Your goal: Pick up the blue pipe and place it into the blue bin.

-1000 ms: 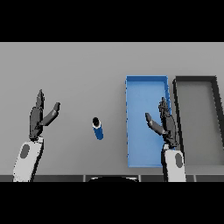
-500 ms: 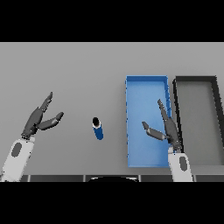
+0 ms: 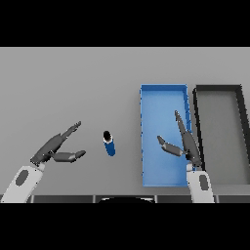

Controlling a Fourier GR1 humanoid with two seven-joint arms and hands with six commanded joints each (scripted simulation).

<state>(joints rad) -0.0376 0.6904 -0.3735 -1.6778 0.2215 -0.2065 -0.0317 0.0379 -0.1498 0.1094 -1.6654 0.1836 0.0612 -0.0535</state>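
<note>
Two hands are hovering over the grey table [image 3: 73, 88], neither touching anything. The left hand [image 3: 52, 149] is reaching in from the lower left, fingers straight and spread from the thumb, pointing toward the blue pipe [image 3: 109, 143]. That pipe is lying on the table between the left hand and the blue bin [image 3: 163, 93], apart from both. The right hand [image 3: 185, 144] is hanging over the blue bin's right side, fingers extended, thumb apart. A black bin [image 3: 217, 89] is sitting just beside the blue one.
</note>
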